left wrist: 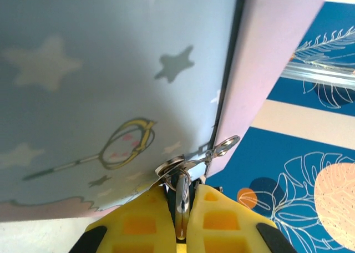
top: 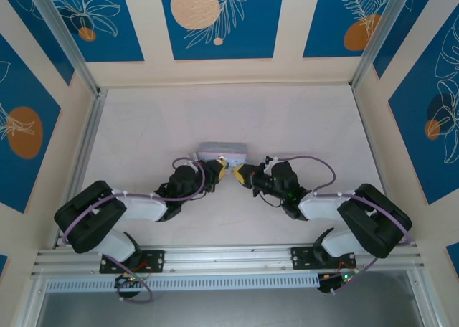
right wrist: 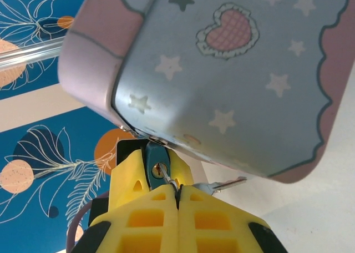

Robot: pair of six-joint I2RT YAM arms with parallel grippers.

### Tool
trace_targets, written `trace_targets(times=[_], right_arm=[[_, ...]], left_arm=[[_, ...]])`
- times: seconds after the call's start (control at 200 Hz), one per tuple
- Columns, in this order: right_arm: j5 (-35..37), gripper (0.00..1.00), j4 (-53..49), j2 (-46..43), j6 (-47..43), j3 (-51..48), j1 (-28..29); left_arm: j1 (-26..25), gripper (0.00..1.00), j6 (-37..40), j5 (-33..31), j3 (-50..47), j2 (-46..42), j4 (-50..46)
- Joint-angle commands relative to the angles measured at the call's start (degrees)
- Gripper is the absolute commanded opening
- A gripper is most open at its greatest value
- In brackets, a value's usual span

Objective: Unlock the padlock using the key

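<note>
The right gripper (right wrist: 158,174) has its yellow fingers pressed together, pinching the key at the padlock (right wrist: 157,163). The small dark bluish lock sits just beyond the fingertips with its keyhole facing the wrist camera, and its top is right against the lower edge of the tin (right wrist: 233,81).

The left gripper (left wrist: 180,193) is likewise closed, clamped on the padlock, whose silver shackle stands upright between its pads. The shackle's upper end meets a small silver ring at the tin's lower edge. A second key-shaped piece (left wrist: 224,146) with a round holed head hangs off to the right by the tin's corner.

From above, the two grippers meet tip to tip just in front of the tin, near the middle of the table (top: 287,126). The arms come in from either side.

By count there is one padlock, one tin, two silver key pieces and two grippers. Whether the gripped key's blade is inside the lock cannot be told.
</note>
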Motion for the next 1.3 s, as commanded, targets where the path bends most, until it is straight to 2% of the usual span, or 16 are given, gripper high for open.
trace_targets(times=[0.0, 0.115, 0.39, 0.865, 1.295], right_arm=[[-1.2, 0.0, 5.5, 3.4, 1.7, 2.3, 1.6], [-0.8, 0.0, 7.9, 5.2, 2.1, 2.0, 1.7], [-1.5, 0.0, 5.6, 4.0, -0.4, 0.9, -0.7], [-12.1, 0.0, 3.3, 5.0, -6.1, 3.1, -7.4], [-12.9, 0.0, 6.4, 8.8, -5.3, 3.6, -5.5]], left_arm=[[-2.2, 0.0, -0.1, 4.7, 3.0, 1.0, 6.4], [-2.5, 0.0, -0.4, 4.7, 2.9, 1.6, 6.9], [-2.5, 0.0, -0.4, 4.0, 1.3, 1.1, 6.9], [-2.5, 0.0, 0.4, 4.2, 0.7, 0.0, 5.8], [-2.5, 0.0, 0.4, 4.2, 1.0, 0.3, 5.9]])
